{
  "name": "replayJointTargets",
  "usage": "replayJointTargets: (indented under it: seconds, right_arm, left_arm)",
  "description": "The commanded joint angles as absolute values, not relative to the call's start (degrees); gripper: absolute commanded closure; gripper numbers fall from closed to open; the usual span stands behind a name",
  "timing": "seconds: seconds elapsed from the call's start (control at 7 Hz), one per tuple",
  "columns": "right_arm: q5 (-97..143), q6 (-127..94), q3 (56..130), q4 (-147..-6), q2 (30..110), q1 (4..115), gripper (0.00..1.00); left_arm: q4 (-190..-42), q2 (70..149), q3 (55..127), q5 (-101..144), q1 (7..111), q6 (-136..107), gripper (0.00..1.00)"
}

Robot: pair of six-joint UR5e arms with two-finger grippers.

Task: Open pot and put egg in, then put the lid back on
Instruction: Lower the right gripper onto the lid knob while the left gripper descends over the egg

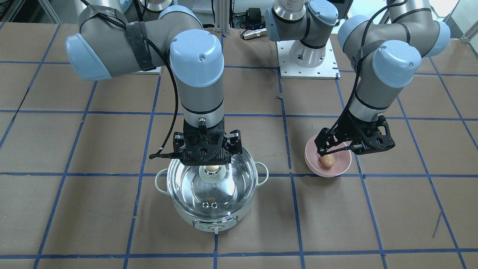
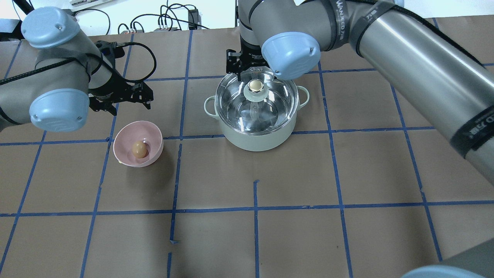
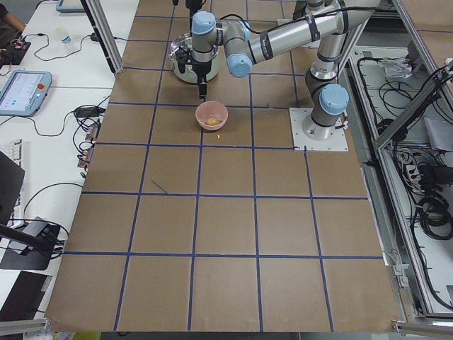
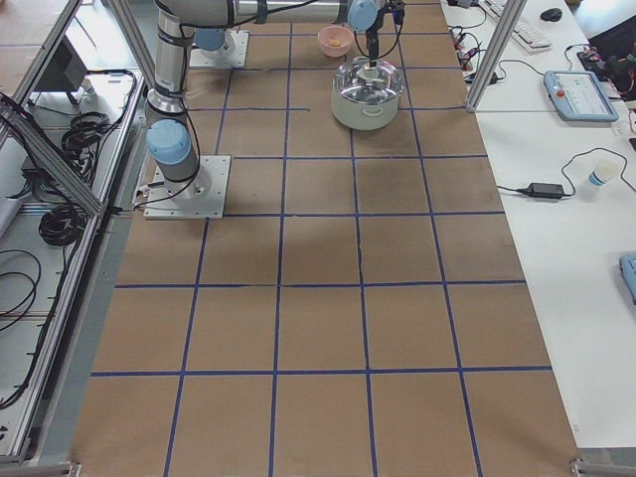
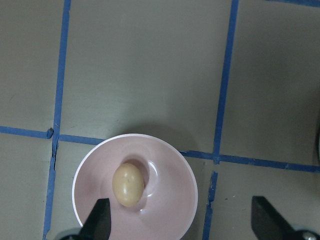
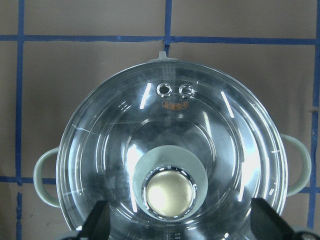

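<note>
The pale grey-green pot [image 1: 213, 218] stands on the table with the clear glass lid [image 1: 227, 186] on it, also seen in the overhead view [image 2: 235, 108]. My right gripper [image 6: 182, 225] is open, its fingers on either side of and above the cream-gold lid knob [image 6: 169, 194], not touching it. The brown egg [image 5: 128, 185] lies in a pink bowl [image 5: 172, 165]. My left gripper [image 5: 182, 222] is open and empty above the bowl's near side. In the overhead view the egg [image 2: 139, 149] sits just ahead of the left gripper [image 2: 121, 96].
The table is brown paper with a grid of blue tape lines. The pot's control knob [image 1: 215, 228] faces away from the robot. The left arm's white base plate [image 1: 308, 63] lies at the back of the table.
</note>
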State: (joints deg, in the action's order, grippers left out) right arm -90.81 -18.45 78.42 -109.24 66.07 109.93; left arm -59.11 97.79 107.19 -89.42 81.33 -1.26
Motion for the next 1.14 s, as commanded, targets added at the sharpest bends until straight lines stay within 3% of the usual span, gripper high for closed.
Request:
replayJointTargets:
  seconds: [0.0,0.43,0.57,0.86,1.0]
  right_arm:
    - [-90.27,-21.6,79.11,-109.86,64.26,110.13,0.0]
    - [-90.53,-23.56,78.31,-110.04,62.76,110.13,0.08]
    - [-90.53,-23.47,78.31,-110.82,62.67,110.13,0.27]
    - [-90.96,-23.03,78.4,-111.36,62.75,110.13,0.87]
    - [-91.05,-22.85,78.57,-111.88,62.93,110.13,0.93]
  left_arm:
    - [-51.88,98.7,112.91,-89.29,80.51,-0.8,0.0]
    - [-47.2,98.7,117.42,-89.65,78.5,-0.53,0.0]
    - [-47.2,98.79,118.03,-90.87,78.23,-0.18,0.0]
    - [-47.2,98.79,118.48,-92.02,78.22,-0.18,0.0]
    - [-47.2,99.05,118.56,-91.85,78.14,-0.18,0.0]
